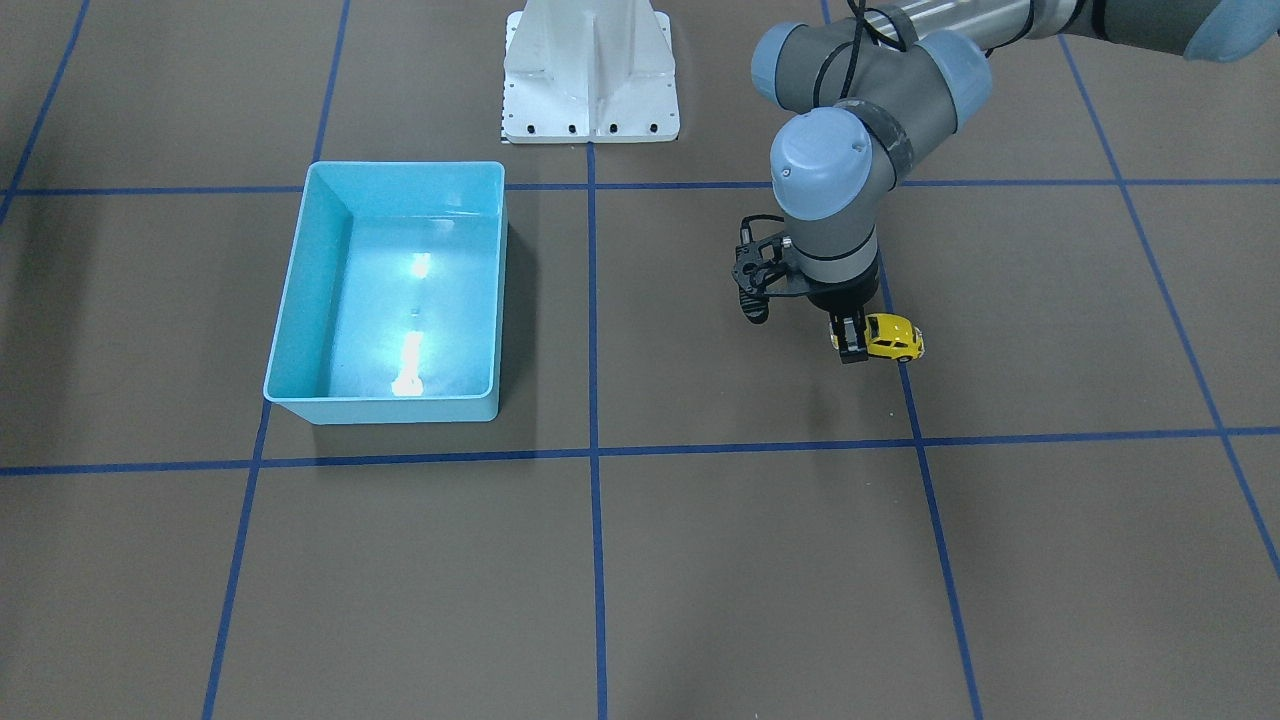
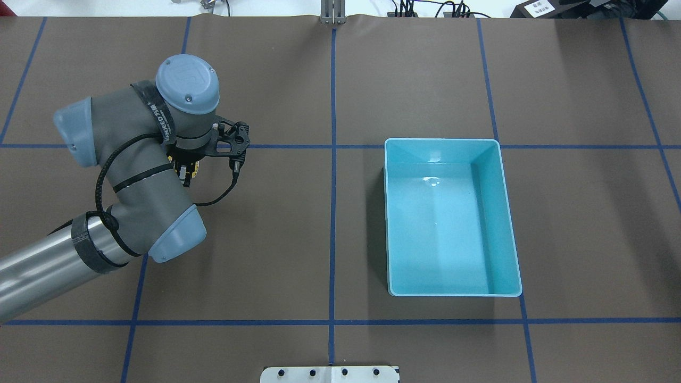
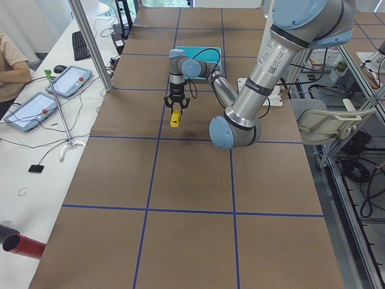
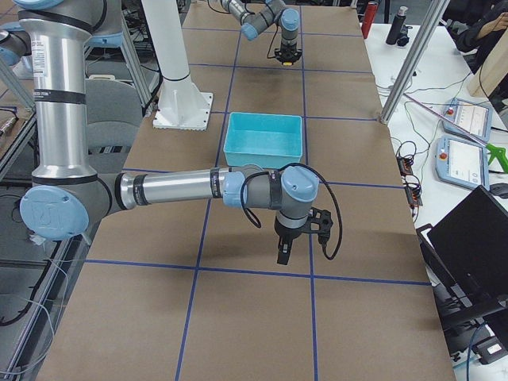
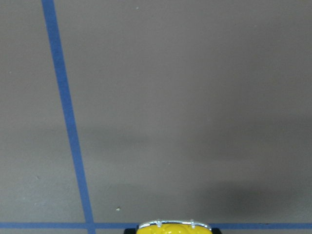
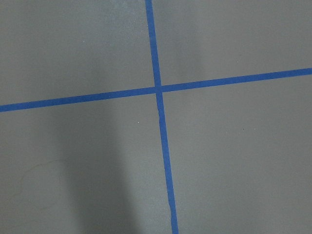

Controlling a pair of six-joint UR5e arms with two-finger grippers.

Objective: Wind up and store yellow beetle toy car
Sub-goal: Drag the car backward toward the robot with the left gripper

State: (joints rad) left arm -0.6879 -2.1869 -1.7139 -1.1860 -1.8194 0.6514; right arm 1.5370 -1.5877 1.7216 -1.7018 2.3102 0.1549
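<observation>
The yellow beetle toy car [image 1: 895, 337] is held above the table, on the robot's left side. My left gripper [image 1: 850, 342] points down at a slant and its fingers are closed on one end of the car. From overhead, only a sliver of the car [image 2: 196, 169] shows under the wrist. The left wrist view shows the car's chrome bumper [image 5: 168, 227] at its bottom edge. The car also shows in the exterior left view [image 3: 175, 119]. My right gripper [image 4: 283, 252] shows only in the exterior right view, hanging above the table; I cannot tell whether it is open or shut.
A light blue bin [image 1: 312, 290] stands empty on the robot's right half, also seen from overhead [image 2: 391, 223]. The white robot base [image 1: 590, 75] is at the table's back edge. Blue tape lines grid the brown table. An operators' desk runs along one side of the table.
</observation>
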